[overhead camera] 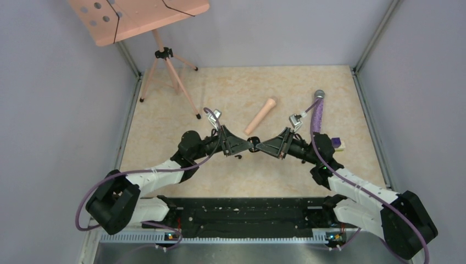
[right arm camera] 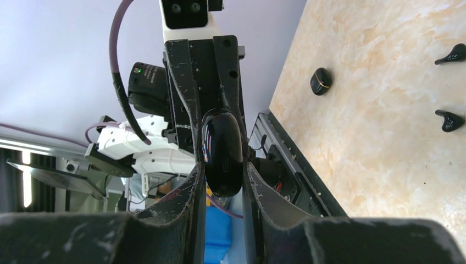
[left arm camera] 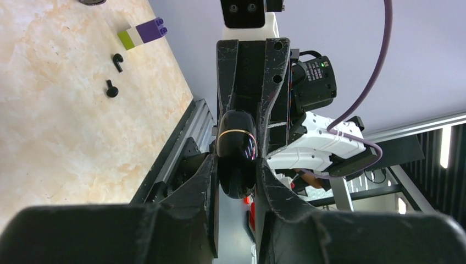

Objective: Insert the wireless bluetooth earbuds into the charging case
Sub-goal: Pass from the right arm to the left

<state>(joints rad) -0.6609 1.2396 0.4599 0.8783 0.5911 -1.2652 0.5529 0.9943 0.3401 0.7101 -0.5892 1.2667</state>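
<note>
Both arms meet mid-worktop, tips facing each other. The case sits between them, pinched from both ends.

Left fingers are clamped on the case, one on each side, touching it. Right fingers flank the same case and press both its sides too. The lid is closed, a thin gold seam shows around it, and the inside is not visible. The case seems lifted off the worktop, but I can't tell for sure.

Four earbuds are loose on the worktop, one pair to the left of the case and another pair to the right, and none is in the case.

A second black lump with a gold line lies on the worktop apart from the case. The cube, purple, white and green, is right of the case beside the right arm, well apart. The wooden peg lies flat just beyond the case. A purple-handled tool is beyond and to the right of the case. A wooden stand on tripod legs is far beyond and to the left of the case.
</note>
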